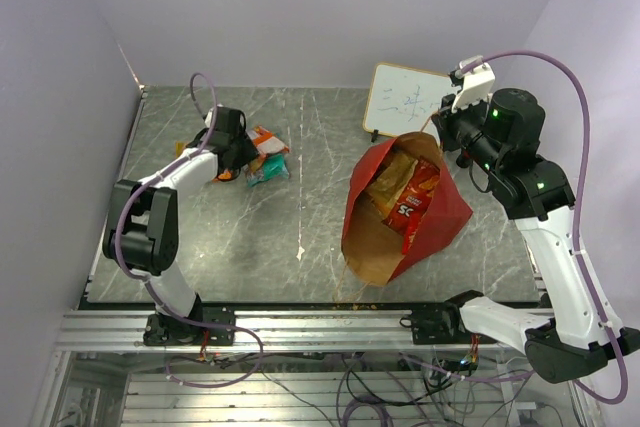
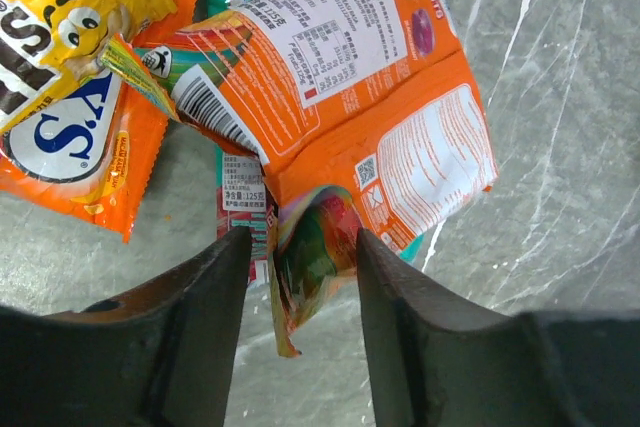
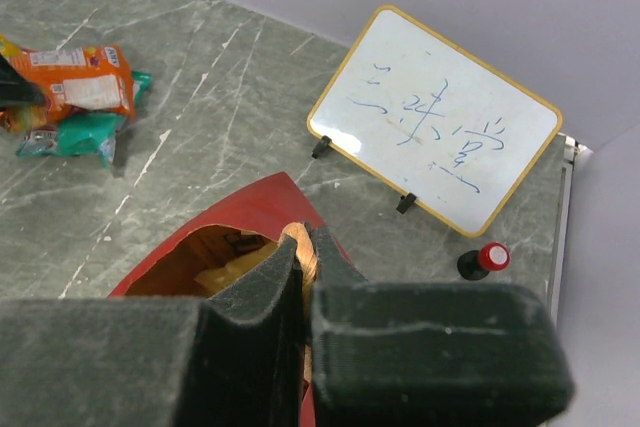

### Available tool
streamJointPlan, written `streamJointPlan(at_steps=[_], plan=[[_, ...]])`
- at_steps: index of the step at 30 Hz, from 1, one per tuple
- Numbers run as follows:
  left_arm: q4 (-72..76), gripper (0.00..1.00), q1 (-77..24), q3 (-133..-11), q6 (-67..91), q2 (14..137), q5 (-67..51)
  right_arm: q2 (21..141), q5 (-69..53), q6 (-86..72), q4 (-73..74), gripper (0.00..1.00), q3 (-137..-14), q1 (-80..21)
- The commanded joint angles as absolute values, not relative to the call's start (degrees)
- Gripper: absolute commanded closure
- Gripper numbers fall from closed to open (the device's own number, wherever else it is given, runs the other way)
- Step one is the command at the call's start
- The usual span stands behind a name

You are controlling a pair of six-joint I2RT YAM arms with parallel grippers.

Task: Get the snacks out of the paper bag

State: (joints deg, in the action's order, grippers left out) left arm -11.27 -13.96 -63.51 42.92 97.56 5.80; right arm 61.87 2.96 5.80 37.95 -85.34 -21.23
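left gripper (image 2: 300, 247): jaws spread. The crumpled corner of the flat orange foil packet (image 2: 400, 127) sits in the gap and no pinch shows, so treat it as loose.
right gripper (image 3: 303, 247): jaws pressed together on the cord handle at the far rim of the large red paper bag (image 1: 430, 232), brown kraft inside, propping the mouth open.
snacks out: the orange foil packet, a crinkly yellow packet (image 2: 60, 17) and a small teal pack (image 3: 70, 135) lie bunched on the grey marbled table (image 1: 300, 147), far left, under your left wrist.
snacks in: a glossy red chip bag (image 1: 418, 197) and a tan-brown chip bag (image 1: 388, 179) lie side by side inside the paper bag, both visible through the mouth.
key relation: the bagged snacks are well apart from the left jaws, off to their right across the table.
long axis: the red chip bag runs roughly far-to-near along the paper bag. The tan-brown chip bag lies about parallel, on the side facing your left arm.
nearer arm: the right is at the bag but busy holding it. The left is free, so I'd make this reach with the left.
next move: lift clear of the pile, swing right and drop into the mouth from above, jaws across the tan-brown chip bag's short width.
risk: the orange corner may snag a finger as you lift, and a tug on a chip bag may pull the cord handle out of the right pinch.
off-task: the yellow-framed whiteboard (image 3: 435, 122) and the red-capped black bottle (image 3: 485, 259) beside it. Leave both.
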Motion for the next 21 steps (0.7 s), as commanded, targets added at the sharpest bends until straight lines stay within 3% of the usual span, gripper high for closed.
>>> streamJointPlan(at_steps=[1, 4, 11, 21], plan=[[-16.1, 0.41, -13.8, -66.7, 40.6, 95.2, 4.4, 60.7, 2.7, 5.3, 30.4, 1.00, -86.2, -21.2], [-16.4, 0.43, -13.8, -66.6, 40.8, 95.9, 3.3, 60.7, 2.5, 5.1, 30.2, 1.00, -86.1, -21.2], [-15.3, 0.60, -13.8, -65.4, 41.3, 99.1, -1.0, 60.5, 2.4, 4.6, 30.1, 1.00, -86.3, -21.2], [-14.1, 0.66, -15.0, -61.7, 42.7, 96.7, -4.4, 59.7, 2.3, 4.0, 30.4, 1.00, -85.9, -21.2]])
